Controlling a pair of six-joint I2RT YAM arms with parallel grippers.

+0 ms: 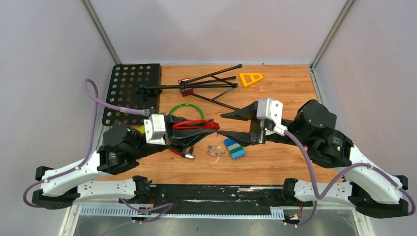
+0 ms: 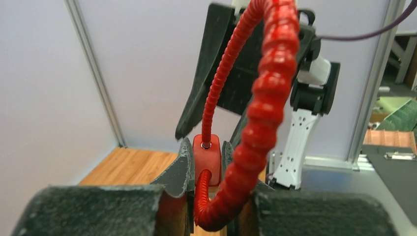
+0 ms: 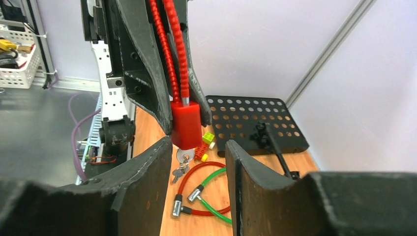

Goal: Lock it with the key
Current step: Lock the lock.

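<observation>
My left gripper (image 1: 209, 126) is shut on the red lock (image 1: 194, 124), held above the table. In the left wrist view the red lock body (image 2: 206, 158) is squeezed between my fingers (image 2: 183, 169), and its ribbed red cable (image 2: 269, 93) loops up in front of the lens. The silver keys seen below the lock body (image 3: 186, 124) in the right wrist view lie on the table. My right gripper (image 3: 197, 145) stands open facing the lock (image 1: 221, 124). Its fingertips hold nothing.
On the table lie a loose key bunch (image 1: 215, 151), a blue and green brick block (image 1: 234, 148), a green cable loop (image 1: 186, 109) and a second red cable lock (image 3: 196, 182). Behind them are a black perforated plate (image 1: 130, 91), a folded black stand (image 1: 196, 86) and an orange triangle (image 1: 251, 78).
</observation>
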